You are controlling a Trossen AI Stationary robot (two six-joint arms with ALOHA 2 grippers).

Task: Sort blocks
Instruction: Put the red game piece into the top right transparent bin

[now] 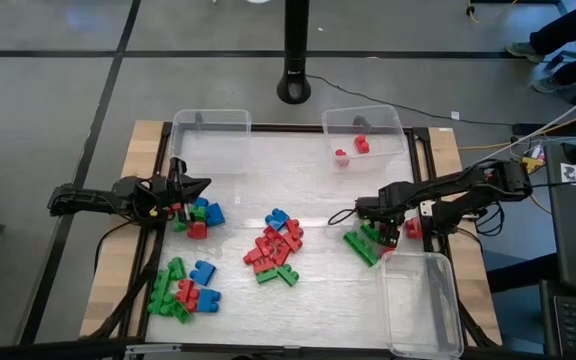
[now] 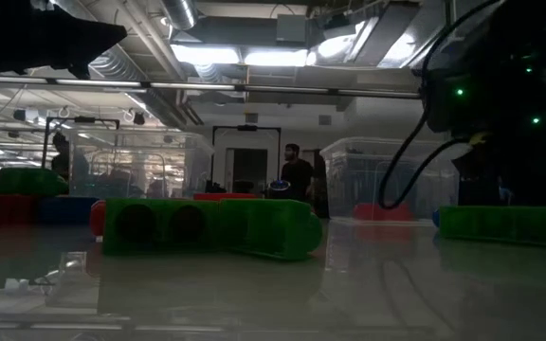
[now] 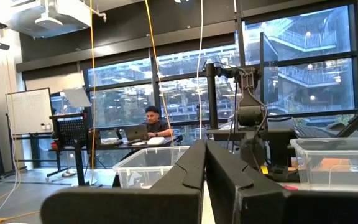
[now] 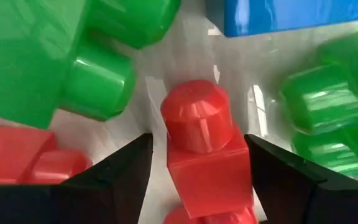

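Right gripper (image 4: 197, 168), fingers spread, straddles a red block (image 4: 205, 149); left gripper (image 1: 180, 186) clenched empty above a block pile.

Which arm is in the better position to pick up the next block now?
Probably the right. The right gripper is open, its fingers on both sides of a red block. The left gripper is shut above the left pile.

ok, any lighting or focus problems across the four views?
Low view: backlit by ceiling lights, dim foreground, green block reflected in the glossy table. High view: evenly lit, mild sheen on the table. Left wrist view: shut fingers are dark silhouettes against bright windows. Right wrist view: very close, glare spots on the red block.
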